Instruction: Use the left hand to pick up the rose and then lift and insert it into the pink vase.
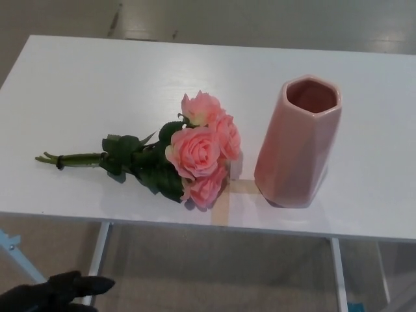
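Moving at the start of the pick-up step in the head view: left hand (pixel 62 290) is low at the bottom-left edge, below the white table (pixel 78 84), holding nothing, fingers look loosely apart. Rose (pixel 195 153), a small pink bunch with green leaves, lies flat on its side mid-table, blooms toward the pink vase (pixel 298 143), stems (pixel 71 158) pointing left. Vase upright, mouth empty, just beside the blooms. Next move likely needs a reach up to the bound stems. Right hand not visible.
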You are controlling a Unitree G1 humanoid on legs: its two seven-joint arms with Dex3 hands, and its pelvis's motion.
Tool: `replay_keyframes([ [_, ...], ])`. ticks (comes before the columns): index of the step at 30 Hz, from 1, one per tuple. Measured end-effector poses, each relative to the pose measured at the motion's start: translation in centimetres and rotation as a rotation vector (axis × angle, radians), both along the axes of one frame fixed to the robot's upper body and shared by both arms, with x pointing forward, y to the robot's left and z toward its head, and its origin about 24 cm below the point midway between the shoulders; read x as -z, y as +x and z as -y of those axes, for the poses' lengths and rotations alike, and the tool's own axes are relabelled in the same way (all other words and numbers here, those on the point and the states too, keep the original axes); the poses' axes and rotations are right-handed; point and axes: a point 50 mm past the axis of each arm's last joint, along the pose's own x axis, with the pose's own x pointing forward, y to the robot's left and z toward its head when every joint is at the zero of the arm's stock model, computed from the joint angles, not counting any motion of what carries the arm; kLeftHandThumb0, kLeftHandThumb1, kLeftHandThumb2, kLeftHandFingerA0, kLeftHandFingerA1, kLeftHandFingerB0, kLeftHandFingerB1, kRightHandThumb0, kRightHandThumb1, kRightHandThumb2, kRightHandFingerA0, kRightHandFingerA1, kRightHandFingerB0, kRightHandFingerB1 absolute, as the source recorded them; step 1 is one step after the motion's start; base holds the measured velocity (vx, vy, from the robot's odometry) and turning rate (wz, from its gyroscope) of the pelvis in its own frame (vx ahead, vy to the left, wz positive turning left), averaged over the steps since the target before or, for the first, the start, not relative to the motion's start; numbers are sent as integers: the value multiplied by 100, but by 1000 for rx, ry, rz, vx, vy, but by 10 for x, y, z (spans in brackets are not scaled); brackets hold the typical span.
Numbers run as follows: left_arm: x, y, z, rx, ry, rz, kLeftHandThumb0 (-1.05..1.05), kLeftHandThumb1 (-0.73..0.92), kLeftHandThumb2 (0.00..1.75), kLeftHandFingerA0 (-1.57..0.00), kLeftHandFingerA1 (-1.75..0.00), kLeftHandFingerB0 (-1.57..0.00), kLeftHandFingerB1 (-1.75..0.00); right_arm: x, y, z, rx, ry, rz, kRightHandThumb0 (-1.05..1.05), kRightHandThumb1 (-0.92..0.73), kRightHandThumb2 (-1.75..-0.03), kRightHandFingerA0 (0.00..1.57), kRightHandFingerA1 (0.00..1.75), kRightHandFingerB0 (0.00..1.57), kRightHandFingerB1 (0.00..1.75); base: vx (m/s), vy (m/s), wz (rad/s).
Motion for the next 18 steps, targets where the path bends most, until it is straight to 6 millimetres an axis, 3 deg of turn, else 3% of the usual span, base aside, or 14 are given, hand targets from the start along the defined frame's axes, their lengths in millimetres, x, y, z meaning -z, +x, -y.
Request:
replay_keyframes([
  [3, -17, 0, 8, 55, -32, 42, -64, 39, 70, -24, -46, -15, -37, 0, 0, 0, -2, 0, 1, -34, -65, -60, 61, 42, 54, 39, 0, 0, 0],
  [4, -25, 0, 11, 75, -46, 66, -30, 21, 84, -13, -53, -9, -50, 0, 1, 0, -2, 0, 1, -34, -65, -60, 61, 42, 54, 39, 0, 0, 0],
  [10, -62, -2, 21, 145, -96, 185, -28, 19, 83, -13, -53, -11, -50, 0, 1, 0, -3, -1, 0, -34, -65, -60, 61, 42, 53, 39, 0, 0, 0],
  [11, -71, -2, 23, 158, -105, 217, -56, 43, 53, -30, -39, -27, -31, 0, 1, 0, -4, -1, 0, -34, -65, -60, 61, 42, 53, 39, 0, 0, 0],
  [14, -89, -1, 28, 188, -130, 290, -51, 41, 53, -35, -38, -32, -32, 0, 1, 0, -5, -1, 0, -34, -65, -60, 61, 42, 54, 39, 0, 0, 0],
  [15, -99, -1, 31, 201, -142, 331, -54, 36, 64, -35, -43, -32, -39, 0, 1, -1, -6, -1, 0, -34, -65, -60, 62, 42, 54, 39, 0, 0, 0],
  [16, -105, 0, 34, 210, -151, 358, -46, 40, 52, -40, -37, -36, -32, 0, 1, -1, -6, -1, 0, -34, -65, -60, 62, 42, 54, 39, 0, 0, 0],
  [18, -124, 3, 40, 238, -173, 442, -44, 40, 52, -41, -36, -36, -32, 0, 1, -1, -7, -2, -1, -34, -65, -59, 62, 42, 55, 39, 0, 0, 0],
])
